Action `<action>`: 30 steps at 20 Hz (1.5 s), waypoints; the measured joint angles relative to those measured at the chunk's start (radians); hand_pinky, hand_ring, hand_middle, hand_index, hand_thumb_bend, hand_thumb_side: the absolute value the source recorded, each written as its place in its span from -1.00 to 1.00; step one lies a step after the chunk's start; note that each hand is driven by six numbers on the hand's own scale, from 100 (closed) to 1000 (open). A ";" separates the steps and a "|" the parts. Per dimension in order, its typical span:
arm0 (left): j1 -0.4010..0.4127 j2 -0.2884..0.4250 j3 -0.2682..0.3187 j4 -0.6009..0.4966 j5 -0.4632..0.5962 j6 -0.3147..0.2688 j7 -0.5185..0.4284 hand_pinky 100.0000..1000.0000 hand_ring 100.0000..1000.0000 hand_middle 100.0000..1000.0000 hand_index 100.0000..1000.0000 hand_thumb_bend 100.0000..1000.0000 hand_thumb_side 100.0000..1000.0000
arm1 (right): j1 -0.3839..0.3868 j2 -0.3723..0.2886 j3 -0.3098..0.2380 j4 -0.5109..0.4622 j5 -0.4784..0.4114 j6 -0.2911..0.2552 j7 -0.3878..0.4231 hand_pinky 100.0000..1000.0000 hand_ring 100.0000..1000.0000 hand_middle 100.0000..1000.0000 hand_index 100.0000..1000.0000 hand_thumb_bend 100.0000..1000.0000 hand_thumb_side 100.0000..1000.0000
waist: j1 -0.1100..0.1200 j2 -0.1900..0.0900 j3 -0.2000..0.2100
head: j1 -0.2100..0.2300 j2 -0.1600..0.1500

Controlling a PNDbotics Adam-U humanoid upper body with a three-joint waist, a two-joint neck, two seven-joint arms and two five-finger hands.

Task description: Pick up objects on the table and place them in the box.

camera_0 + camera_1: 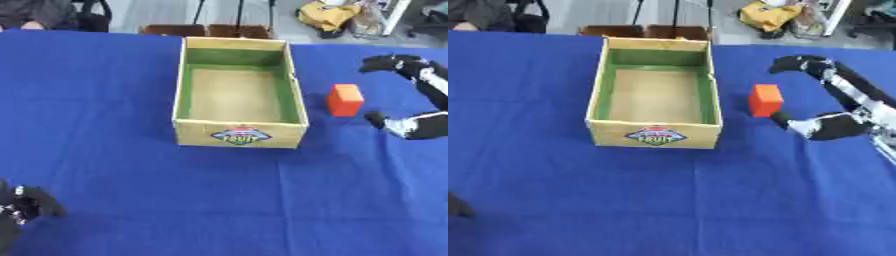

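Note:
An orange block (345,100) stands upright on the blue table, just right of the cardboard box (239,133). The box has green inner walls and nothing shows inside it. My right hand (842,100) is spread wide open to the right of the block, fingers (798,63) arching above and behind it, thumb (785,120) low near its front right. The hand is not touching the block. My left hand (22,205) rests at the lower left corner, far from the box, fingers loosely curled and holding nothing.
Blue cloth (131,190) covers the whole table. Beyond the far edge stand chairs (210,30) and a yellow bag (328,15) on the floor.

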 measured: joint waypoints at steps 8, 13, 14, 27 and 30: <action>-0.012 0.007 -0.001 -0.010 0.002 -0.014 0.002 0.15 0.02 -0.28 0.11 -0.56 1.00 | -0.026 -0.017 -0.011 0.146 -0.028 -0.031 0.018 0.84 0.87 0.50 0.70 -0.34 -0.32 | 0.010 0.011 0.038 | -0.019 -0.012; -0.013 0.011 -0.001 -0.017 0.006 -0.022 0.003 0.15 0.02 -0.28 0.11 -0.58 1.00 | -0.048 -0.027 -0.014 0.239 -0.054 -0.053 0.037 0.83 0.87 0.49 0.70 -0.35 -0.30 | 0.016 0.016 0.058 | -0.030 -0.017; -0.013 0.014 -0.002 -0.017 0.006 -0.023 0.003 0.15 0.02 -0.28 0.11 -0.58 1.00 | -0.054 -0.027 -0.014 0.252 -0.059 -0.057 0.041 0.83 0.87 0.49 0.70 -0.35 -0.30 | 0.017 0.017 0.062 | -0.032 -0.018; -0.024 0.018 -0.008 -0.024 0.010 -0.033 0.000 0.14 0.02 -0.29 0.11 -0.59 1.00 | -0.122 -0.033 -0.010 0.361 -0.076 -0.077 0.084 0.83 0.88 0.48 0.71 -0.35 -0.22 | 0.018 0.036 0.101 | -0.057 -0.026; -0.031 0.018 -0.010 -0.028 0.011 -0.034 -0.001 0.14 0.02 -0.29 0.11 -0.61 1.00 | -0.132 -0.033 -0.004 0.372 -0.076 -0.079 0.093 0.83 0.88 0.48 0.71 -0.36 -0.30 | 0.018 0.041 0.107 | -0.065 -0.030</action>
